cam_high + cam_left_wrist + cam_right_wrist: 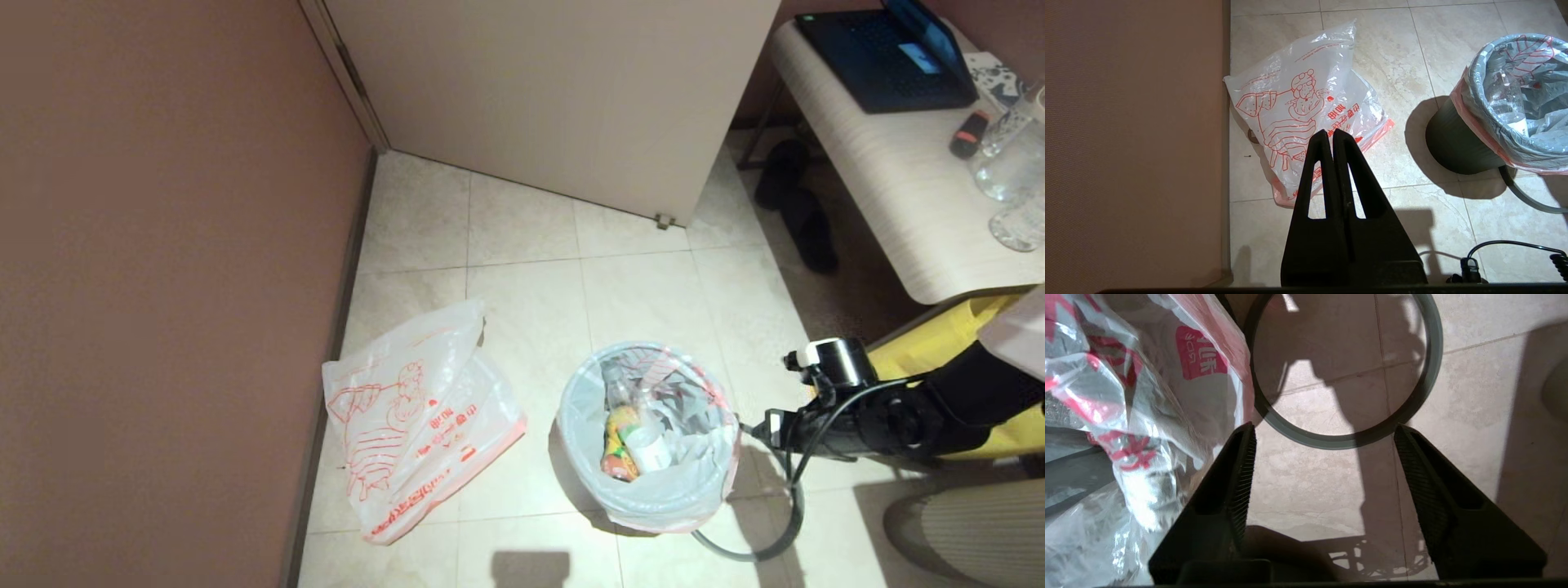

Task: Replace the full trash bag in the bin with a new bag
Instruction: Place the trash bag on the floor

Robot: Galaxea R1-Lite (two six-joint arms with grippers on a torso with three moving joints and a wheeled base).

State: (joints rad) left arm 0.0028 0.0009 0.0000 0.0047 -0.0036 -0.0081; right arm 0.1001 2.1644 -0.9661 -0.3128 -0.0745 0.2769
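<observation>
The full trash bag [653, 482] sits inside the bin [1453, 143], its mouth facing straight up and its pink-red rim folded down over the bin's edge all round. In it stand a clear plastic bottle [614, 384], a yellow-orange packet [618, 445] and a white cup [651, 449], all roughly upright. The bin stands upright on the floor. Its grey hoop [1347, 439] is off the rim and lies flat on the tiles against the bin's base on the robot's right, partly under the bag's overhang.

The new bag [416, 416] lies flat and crumpled on the floor to the bin's left, well apart from it and close to the wall. Its long axis runs diagonally, with the pink band at the near end and the far corner pointing away from the robot; the red cartoon drawing faces up.

The right gripper [1323, 457] is low beside the bin's right side, fingers spread wide and holding nothing, with the hoop's arc showing between them. The left gripper [1332, 134] hangs high, short of the new bag on the near side, its fingers pressed together and empty.

The floor [522, 245] is pale beige tile. A brownish-pink wall [163, 245] runs along the left, a light door [555, 90] closes the far side, and a pale table [890, 180] on the right carries a laptop [886, 57].
</observation>
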